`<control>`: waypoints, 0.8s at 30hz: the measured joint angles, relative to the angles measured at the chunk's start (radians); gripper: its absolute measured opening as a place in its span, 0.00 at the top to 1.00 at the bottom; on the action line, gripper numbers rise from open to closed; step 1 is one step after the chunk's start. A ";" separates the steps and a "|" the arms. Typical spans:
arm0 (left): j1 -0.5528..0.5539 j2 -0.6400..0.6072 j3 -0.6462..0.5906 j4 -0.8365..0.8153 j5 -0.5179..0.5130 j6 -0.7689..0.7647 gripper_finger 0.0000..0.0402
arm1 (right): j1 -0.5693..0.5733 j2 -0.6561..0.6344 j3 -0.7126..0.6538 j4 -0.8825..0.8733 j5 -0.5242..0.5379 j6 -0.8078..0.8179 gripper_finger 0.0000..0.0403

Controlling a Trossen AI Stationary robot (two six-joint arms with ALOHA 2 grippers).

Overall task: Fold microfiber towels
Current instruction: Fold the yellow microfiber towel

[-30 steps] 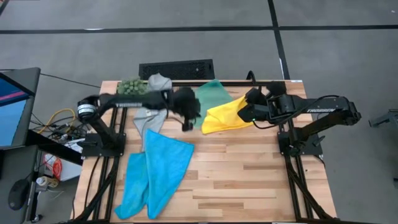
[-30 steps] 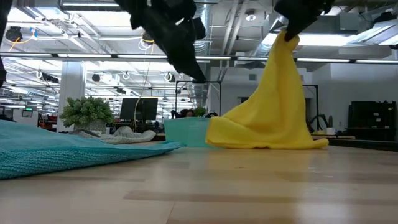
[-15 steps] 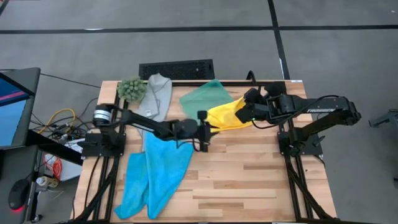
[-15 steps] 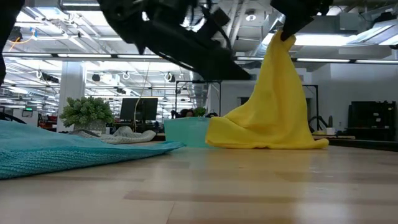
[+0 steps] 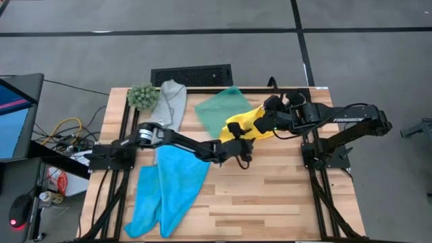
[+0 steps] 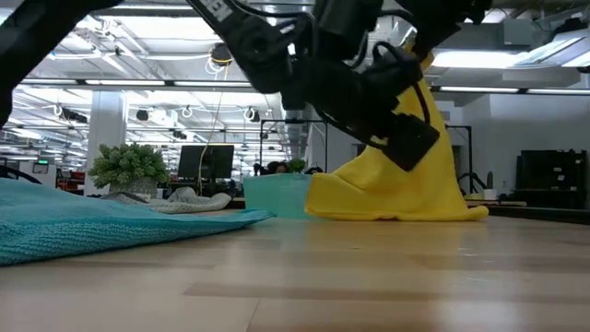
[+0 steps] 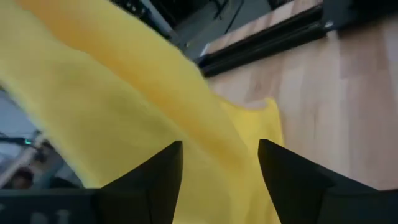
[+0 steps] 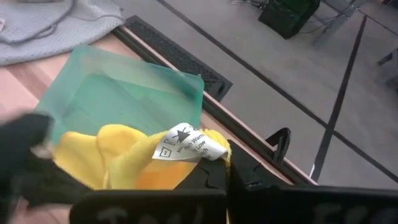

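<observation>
The yellow towel [image 5: 248, 125] hangs in a peak from my right gripper [image 8: 225, 169], which is shut on it at the far right of the table; its lower part lies heaped on the wood. My left gripper [image 7: 221, 177] is open and reaches low across the table's middle to the towel's near side [image 6: 433, 175]. Yellow cloth fills the view between its fingers; whether they touch it I cannot tell. One sky-blue towel lies spread at the near left. A grey towel [image 5: 169, 101] lies at the far left. My right gripper pinches a bunched bit of the yellow towel right beside its white tag [image 8: 189, 147]. The fingers slant down from the table's right side. The towel hangs below them in a cone, and its lower folds [image 6: 387, 205] rest on the table.
A translucent teal tray [image 5: 217, 109] lies just behind the yellow towel. A fuzzy green plant ball [image 5: 142, 96] sits at the far left corner. Bare wood runs along the near right [image 5: 283, 196]. A black rail [image 7: 267, 40] borders the table's far edge.
My left gripper has swung from above the tray down and toward the table's right edge, tipping from pointing steeply down to nearly level, and now stands at the yellow towel's near side. My right gripper and the towel's peak have stayed in place.
</observation>
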 joint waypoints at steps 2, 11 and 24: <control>0.004 0.033 0.036 -0.001 -0.044 -0.023 0.49 | 0.001 0.000 0.000 0.002 0.000 -0.001 0.98; 0.032 0.075 0.082 -0.060 -0.363 -0.022 0.52 | 0.032 0.000 0.000 -0.002 0.001 -0.002 0.98; 0.038 0.071 0.082 -0.074 -0.543 0.132 0.92 | 0.037 0.000 0.000 -0.011 0.003 -0.011 0.98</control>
